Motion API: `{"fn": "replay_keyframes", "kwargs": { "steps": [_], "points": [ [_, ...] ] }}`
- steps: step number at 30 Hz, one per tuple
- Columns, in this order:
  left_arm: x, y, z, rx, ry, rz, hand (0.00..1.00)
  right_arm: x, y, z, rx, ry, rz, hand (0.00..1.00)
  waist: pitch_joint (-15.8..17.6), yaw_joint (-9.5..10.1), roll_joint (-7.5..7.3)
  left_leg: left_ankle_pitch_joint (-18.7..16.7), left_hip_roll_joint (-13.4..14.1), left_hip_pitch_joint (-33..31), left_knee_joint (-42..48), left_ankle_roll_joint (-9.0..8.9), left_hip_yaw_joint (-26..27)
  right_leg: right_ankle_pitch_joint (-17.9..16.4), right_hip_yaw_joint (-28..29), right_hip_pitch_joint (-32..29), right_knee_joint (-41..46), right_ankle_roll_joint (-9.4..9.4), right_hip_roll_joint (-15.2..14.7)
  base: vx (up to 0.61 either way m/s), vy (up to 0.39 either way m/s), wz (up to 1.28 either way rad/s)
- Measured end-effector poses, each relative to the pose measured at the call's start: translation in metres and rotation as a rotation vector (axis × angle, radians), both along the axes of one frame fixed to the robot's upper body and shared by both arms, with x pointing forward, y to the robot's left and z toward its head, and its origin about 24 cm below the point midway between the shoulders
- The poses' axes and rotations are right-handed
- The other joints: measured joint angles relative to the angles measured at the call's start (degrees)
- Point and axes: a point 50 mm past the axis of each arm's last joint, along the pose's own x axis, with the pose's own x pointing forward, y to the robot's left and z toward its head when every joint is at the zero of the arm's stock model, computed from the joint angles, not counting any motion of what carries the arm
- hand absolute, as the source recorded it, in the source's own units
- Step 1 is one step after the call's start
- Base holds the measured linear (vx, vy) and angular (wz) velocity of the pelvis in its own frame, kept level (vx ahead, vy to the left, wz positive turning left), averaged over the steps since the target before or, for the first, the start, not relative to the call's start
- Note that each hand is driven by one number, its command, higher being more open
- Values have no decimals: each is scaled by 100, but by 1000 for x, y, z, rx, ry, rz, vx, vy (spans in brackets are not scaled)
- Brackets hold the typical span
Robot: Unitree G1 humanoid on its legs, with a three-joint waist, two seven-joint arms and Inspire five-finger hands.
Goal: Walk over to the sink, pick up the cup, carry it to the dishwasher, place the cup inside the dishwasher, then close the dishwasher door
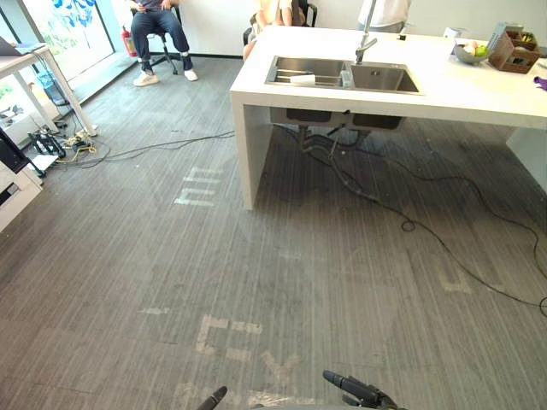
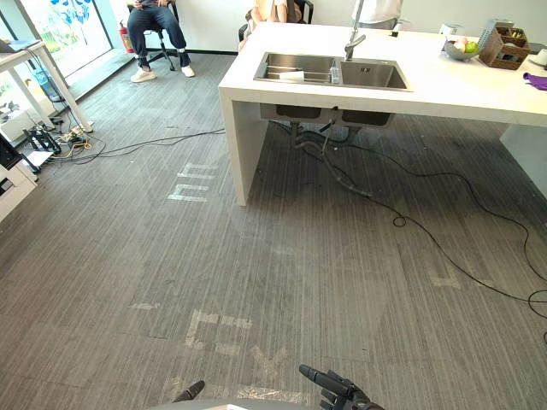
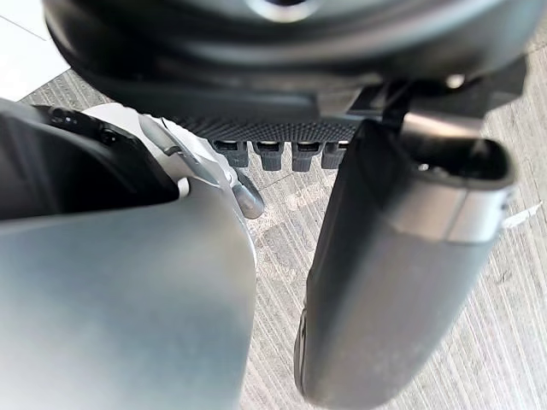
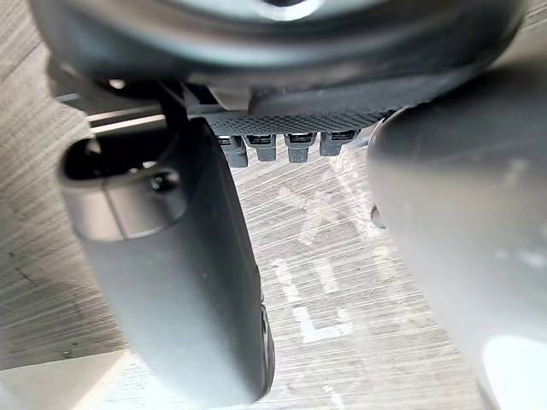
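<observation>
Cup (image 1: 301, 79) far ahead, a pale shape in the left basin of the steel sink (image 1: 385, 81); too small to tell upright or tipped. Tap (image 1: 366, 38) standing behind the divide between the two basins. Sink set in a white counter (image 1: 256, 111), with a fruit bowl (image 1: 470, 53) and brown box (image 1: 514, 53) toward its right end and a purple item (image 2: 538, 81) at the edge beyond them. Below the counter, black cables (image 1: 359, 184) trailing over grey striped floor (image 1: 128, 256), with pale taped marks (image 1: 198, 192) nearer in. Seated person (image 1: 158, 26) on a chair at far left, other people (image 2: 273, 10) close against the counter's far side. White table (image 1: 38, 64) at the left. Head views give the whole room plus dark fingertips (image 1: 359, 391) poking in at the bottom edge. Wrist views give the close read. Left hand (image 3: 282, 128): fingers in a loose straight row, thumb well apart, nothing held. Right hand (image 4: 299, 120): same, spread and empty, more taped marks on the floor past it. Well apart from the cup, both.
</observation>
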Motion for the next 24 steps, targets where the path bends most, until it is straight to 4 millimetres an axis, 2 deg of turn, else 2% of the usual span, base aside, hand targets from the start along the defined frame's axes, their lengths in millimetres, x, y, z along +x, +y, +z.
{"fn": "replay_keyframes", "kwargs": {
  "steps": [2, 4, 6, 7, 8, 9, 10, 12, 13, 14, 15, 17, 19, 20, 22, 23, 24],
  "points": [
    [-1, 0, 0, -5, 3, -4, 100, -2, 0, 0, 1, -6, -14, 100, -24, 2, -4, -16, -10, 7, 1, 20, -5, -63, -9, -6, 56, 67, -17, -32, -16, 3],
    [-3, 0, 0, -17, 6, -22, 100, -2, -2, 1, 9, -22, -50, 100, -33, -13, -13, -97, -39, 17, 5, 105, -77, -420, -111, -234, 637, 148, -95, -30, -11, 23],
    [-4, 4, 1, -24, 5, -43, 100, -5, -2, 2, 16, -51, -91, 100, -98, -34, -140, -169, -205, 75, 27, 215, -120, -1103, -333, -700, 1950, 525, -482, 24, 21, 58],
    [-3, 5, 1, -25, 1, -47, 100, -4, -5, 4, 20, -71, -100, 100, -92, -31, -147, -174, -235, 102, 23, 255, -116, -1164, -328, -877, 2436, 512, -572, 78, 49, 49],
    [-6, 8, 2, -18, 9, -57, 100, -3, -9, 7, 43, -111, -106, 100, -76, -23, -134, -192, -252, 182, 26, 338, -125, -1245, -320, -1298, 3508, 402, -731, 60, 46, 22],
    [-9, 11, 2, -8, 17, -66, 100, -1, -8, 7, 52, -123, -112, 100, -53, -34, -189, -208, -260, 268, 41, 361, -124, -1283, -345, -1441, 3899, 320, -801, 93, 64, 7],
    [-13, 16, 3, 5, 33, -71, 100, 0, -5, 7, 62, -127, -122, 100, -40, -35, -262, -227, -235, 436, 54, 358, -92, -1384, -444, -1565, 4173, 307, -855, 115, 47, -7],
    [-13, 16, 3, 1, 42, -76, 100, 1, -4, 6, 66, -124, -128, 100, -53, -41, -259, -352, -115, 501, 61, 262, -27, -1396, -626, -1636, 3641, 339, -745, 124, 32, -22],
    [-13, 16, 3, -2, 45, -75, 100, 4, -3, 7, 70, -128, -127, 100, -53, -41, -248, -414, -9, 504, 64, 219, 41, -1347, -707, -1685, 3001, 301, -543, 143, -9, -46],
    [-12, 15, 3, -3, 49, -79, 100, 4, 0, 5, 74, -119, -131, 100, -31, -63, -213, -509, 138, 507, 98, 175, 117, -1132, -731, -1737, 2323, 257, -250, 161, -27, -47],
    [-11, 15, 3, 1, 52, -84, 100, 5, 1, 5, 77, -120, -133, 100, -8, -90, -178, -577, 223, 513, 136, 152, 143, -954, -728, -1762, 2026, 231, -93, 205, -58, -33],
    [-5, 14, 2, 8, 56, -103, 100, 12, 3, 7, 92, -147, -140, 100, 103, -243, -48, -923, 502, 559, 393, 175, 102, -68, -602, -2084, 1210, 205, 355, 249, -95, -3],
    [0, 15, 2, 20, 50, -124, 100, 11, 4, 6, 100, -141, -151, 100, 282, -269, -113, -1210, 467, 706, 565, 71, 32, 485, -433, -2380, 793, 328, 291, 288, -148, 26],
    [-1, 18, 2, 23, 50, -97, 100, 3, 5, 4, 110, -116, -172, 100, 365, -259, -184, -1433, 343, 867, 760, -55, -51, 503, -437, -2455, 774, 334, 80, 428, -226, 46],
    [-9, 15, 2, 18, 59, -56, 100, -11, 3, 2, 102, -85, -204, 100, 341, -259, -186, -1884, 303, 1131, 987, -67, -191, 424, -506, -2376, 981, 181, -159, 476, -222, 40],
    [-15, 6, 0, 5, 67, -36, 100, -17, -4, 3, 85, -72, -220, 100, 215, -256, 55, -2080, 523, 1304, 1044, -160, -219, 675, -726, -2490, 1485, -90, -41, 603, -238, 33],
    [-19, 2, -1, 4, 75, -43, 100, -18, -7, 3, 81, -65, -221, 100, 37, -256, 198, -2134, 647, 1253, 1251, -223, -254, 653, -824, -2551, 1699, -161, 24, 616, -254, 17]
  ]
}}
